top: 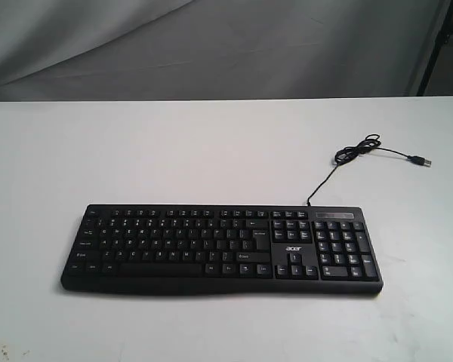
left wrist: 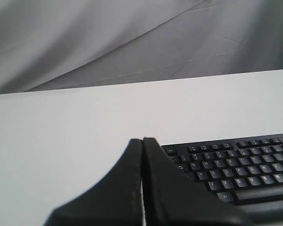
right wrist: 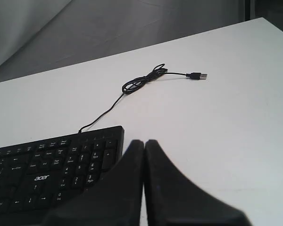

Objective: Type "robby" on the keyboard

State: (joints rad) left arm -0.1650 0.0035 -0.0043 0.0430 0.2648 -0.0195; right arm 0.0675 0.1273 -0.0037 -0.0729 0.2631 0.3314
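The black keyboard [top: 221,249] lies flat on the white table [top: 211,151], toward its front edge, number pad to the right. Its thin cable [top: 359,151] curls behind it and ends in a loose USB plug [top: 420,161]. Neither arm shows in the exterior view. In the left wrist view my left gripper [left wrist: 143,141] is shut with nothing in it, by the keyboard [left wrist: 236,165] at its Esc corner. In the right wrist view my right gripper [right wrist: 145,142] is shut and empty, beside the keyboard [right wrist: 47,172] at its number pad end, with the cable [right wrist: 141,84] beyond.
A grey cloth backdrop [top: 211,45] hangs behind the table. A dark stand leg [top: 438,45] rises at the back right corner. Bare white tabletop surrounds the keyboard on all sides.
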